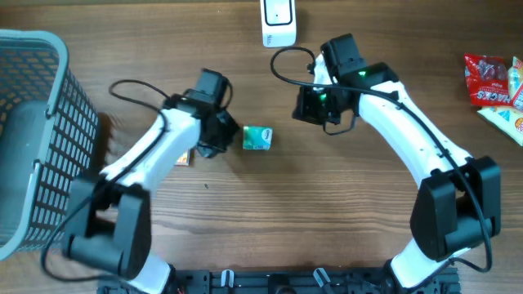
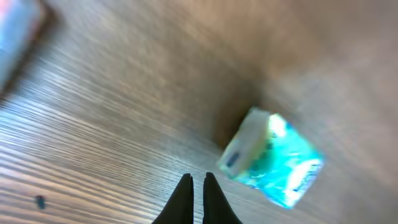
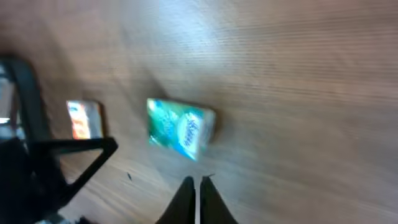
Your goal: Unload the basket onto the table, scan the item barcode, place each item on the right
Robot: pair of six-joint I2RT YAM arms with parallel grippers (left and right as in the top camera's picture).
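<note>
Because both pincers are shut tight and hold nothing, the main hazard here is a bump rather than a grasp. The left pincer [image 2: 198, 182] and the right pincer [image 3: 198, 184] each show their tips pressed together above bare wood, while the green packet [image 1: 257, 138] lies flat on the worktop [image 1: 270, 220] near the middle, apart from both. Seen from overhead, the left pincer sits just beside the packet at its 9 o'clock and the right one hangs near it at about 2 o'clock. If either comes down without opening first, it would likely shove the light packet across the wood or turn it. With both arms so near one small thing, they could also knock each other. The white device [image 1: 278, 23], probably the scanner, stands well apart at the packet's 12 o'clock. I cannot tell which face carries the barcode, so a lift by the wrong sides may hide it from the reader. The wrapper looks soft and glossy, and a pinch at a corner might let it slip.
</note>
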